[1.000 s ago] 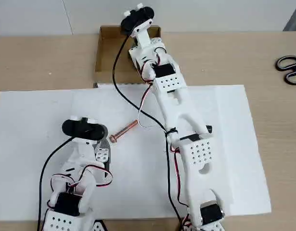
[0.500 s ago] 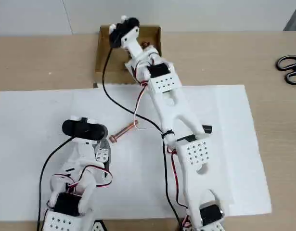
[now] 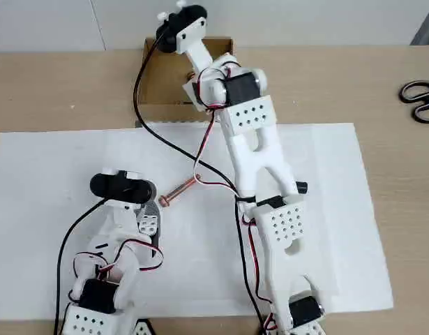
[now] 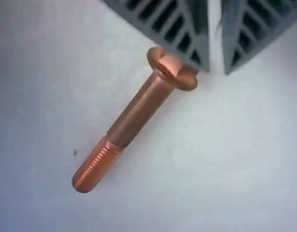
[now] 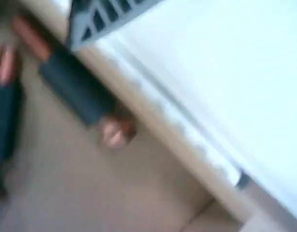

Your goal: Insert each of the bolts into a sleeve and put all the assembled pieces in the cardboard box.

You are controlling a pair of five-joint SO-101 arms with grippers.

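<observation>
1. High view: your wooden desk point(image 3: 61, 84) carries a smooth white paper sheet point(image 3: 74, 160). A slim copper bolt point(image 3: 178, 190) lies flat on the sheet. Its head end is just beside the tip of your left claw point(image 3: 153, 207), and its shank slants away from the claw. The brown cardboard box point(image 3: 153, 77) stands open beyond the sheet's far edge. Your right arm point(image 3: 252, 139) stretches over the box and hides much of its inside. Black-handled scissors point(image 3: 418, 98) are cut off at the desk's right edge.
2. Left wrist view: the bolt has a flanged hex head, a smooth shank and a threaded tip. The left claw's grey ribbed fingers point(image 4: 187, 29) are nearly together, with a thin slit between them and nothing in it. The head sits against the outside of one finger, not between the two.
3. Right wrist view: everything here is blurred. A dark tubular sleeve point(image 5: 76, 89) with copper showing at both ends lies on the box floor beside its wall. A second dark piece point(image 5: 3, 96) is cut off at the edge. You cannot tell whether the right claw point(image 5: 107, 14) is open or closed.
</observation>
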